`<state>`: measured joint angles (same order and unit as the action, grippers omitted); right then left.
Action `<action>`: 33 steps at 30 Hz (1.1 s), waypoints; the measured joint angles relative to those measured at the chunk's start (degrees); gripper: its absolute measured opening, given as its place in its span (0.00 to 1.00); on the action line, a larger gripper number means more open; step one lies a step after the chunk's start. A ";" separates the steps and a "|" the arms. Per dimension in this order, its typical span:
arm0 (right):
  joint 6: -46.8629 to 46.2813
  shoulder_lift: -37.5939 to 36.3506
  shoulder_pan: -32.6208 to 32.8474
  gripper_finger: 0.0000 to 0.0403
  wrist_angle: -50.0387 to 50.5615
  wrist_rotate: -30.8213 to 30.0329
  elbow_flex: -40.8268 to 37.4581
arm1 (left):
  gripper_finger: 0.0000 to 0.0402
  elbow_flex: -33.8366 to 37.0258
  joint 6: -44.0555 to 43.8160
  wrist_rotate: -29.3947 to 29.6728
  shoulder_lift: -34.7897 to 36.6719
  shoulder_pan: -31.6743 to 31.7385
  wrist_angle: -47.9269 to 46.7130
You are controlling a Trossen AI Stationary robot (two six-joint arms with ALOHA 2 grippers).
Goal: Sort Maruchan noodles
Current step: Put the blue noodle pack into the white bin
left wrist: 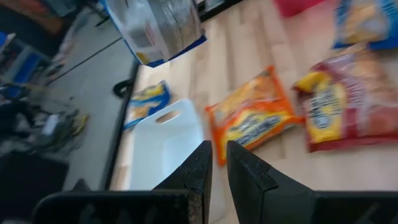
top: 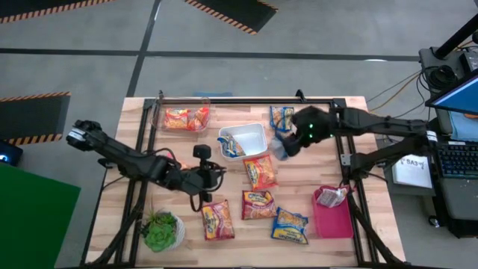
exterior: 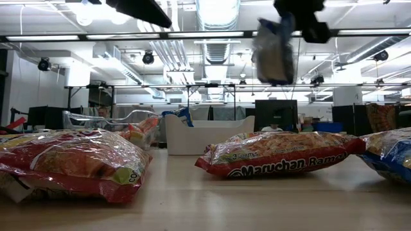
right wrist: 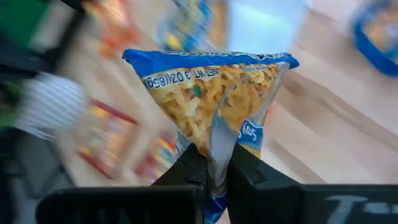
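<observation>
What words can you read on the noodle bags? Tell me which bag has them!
"Maruchan Ramen": red-edged packet lying on the table, low view.
"3 MINUTES": same packet, small print on its top edge.
"NET WT 3 OZ (85g)": upside down on the blue packet pinched in the right gripper.
The other packets' print is too blurred or small to read.

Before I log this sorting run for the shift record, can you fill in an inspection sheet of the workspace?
Surface: wooden table, bare between items.
Job's things: blue noodle packet held in the air; five loose packets on the wood; others in the clear bin, white bin and pink bin.
Clutter: potted plant.
End effectors: right end effector shut on the blue noodle packet; left end effector shut, empty.
Cables: bundle right of the table.
Surroundings: monitor, keyboard, striped floor tape.
</observation>
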<state>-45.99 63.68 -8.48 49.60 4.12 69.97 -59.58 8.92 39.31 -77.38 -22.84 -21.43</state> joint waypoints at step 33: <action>3.12 39.30 -13.80 0.04 -34.12 15.18 6.83 | 0.00 22.13 6.99 0.63 26.08 3.21 20.58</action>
<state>-42.87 102.98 -22.29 15.47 19.30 76.81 -37.45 15.91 39.94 -51.31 -19.64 -0.84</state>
